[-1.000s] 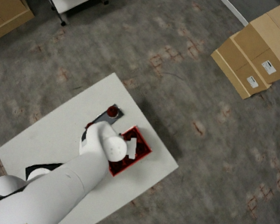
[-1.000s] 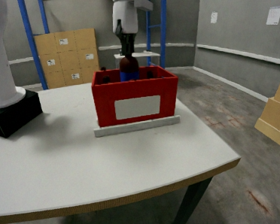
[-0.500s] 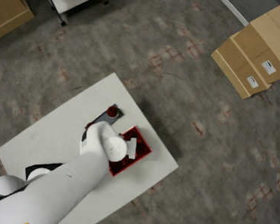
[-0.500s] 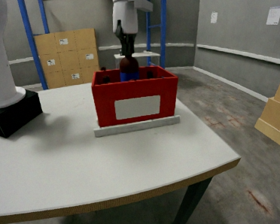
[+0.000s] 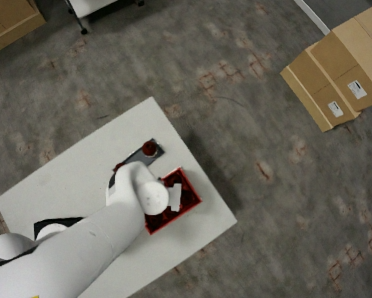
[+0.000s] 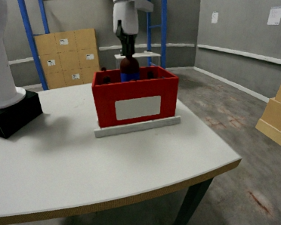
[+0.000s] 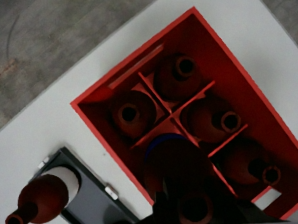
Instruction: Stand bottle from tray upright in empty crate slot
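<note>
White table [image 6: 85, 170] (grey carpet [image 5: 213, 60] below)

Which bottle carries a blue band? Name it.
The bottle held by the gripper over the red crate; the bottles already slotted show only dark red.

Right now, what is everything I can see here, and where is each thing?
Table: one, white top, tan edge, in the middle of the room.
Crate: one, red with a white label, on a pale base on the table.
Bottles in crate slots: four seen, dark red-brown, upright.
Held bottle: one, dark red with a blue band, upright, partly down in the crate.
Tray: one, dark, beside the crate.
Tray bottle: one, dark red with a white band, on the tray.
Cardboard boxes: several, tan, on the floor and by the wall.
Blue frame: behind the table.
Robot arm: one, white, black base.
Pincer: one, dark, gripping the held bottle's neck.
</note>
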